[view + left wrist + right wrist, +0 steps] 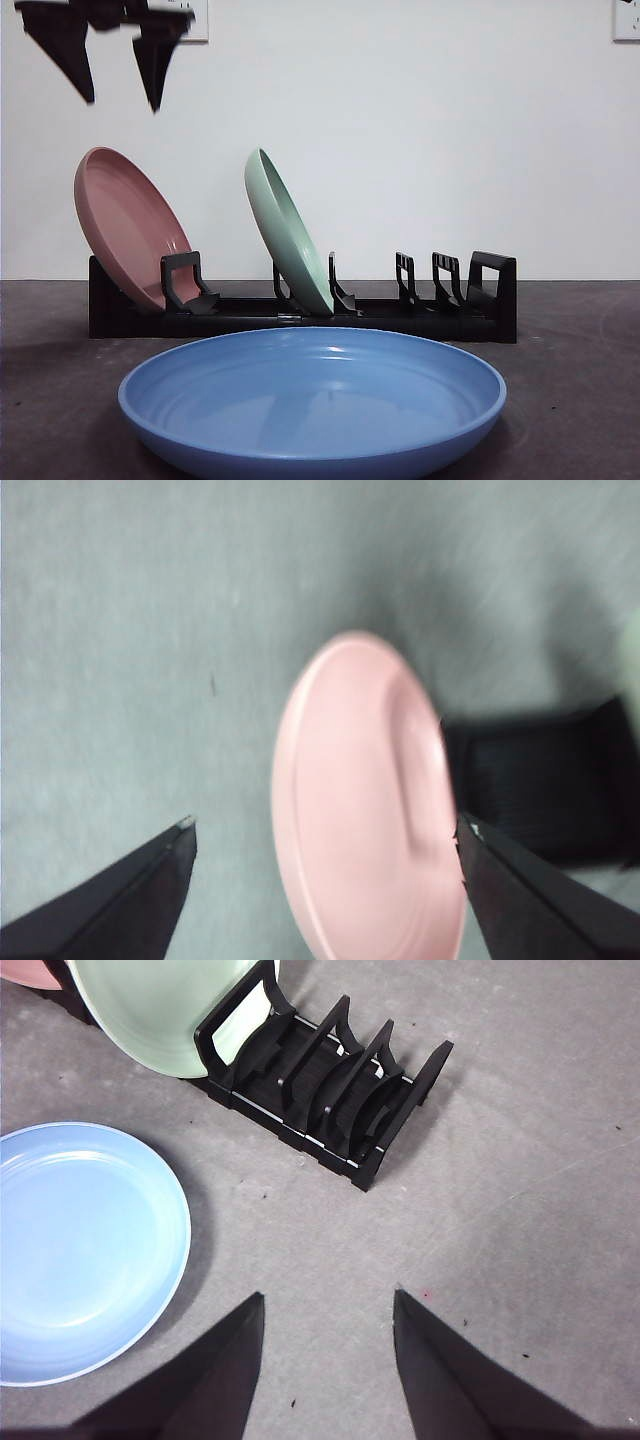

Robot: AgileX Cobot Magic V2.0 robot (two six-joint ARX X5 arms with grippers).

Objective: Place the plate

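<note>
A pink plate [125,225] leans in the left end slot of the black dish rack [490,300]. A pale green plate [288,230] stands tilted in a middle slot. In front of the rack a blue plate [312,400] lies flat on the table. My left gripper [122,100] hangs open above the pink plate, clear of it. The left wrist view shows the pink plate [365,800] between the spread jaws of the left gripper [325,824], blurred. My right gripper [328,1293] is open and holds nothing, over bare table beside the blue plate [85,1250].
The rack's right-hand slots [340,1085] hold nothing. The grey table [530,1190] runs to the right of the rack. A white wall [450,130] stands behind it.
</note>
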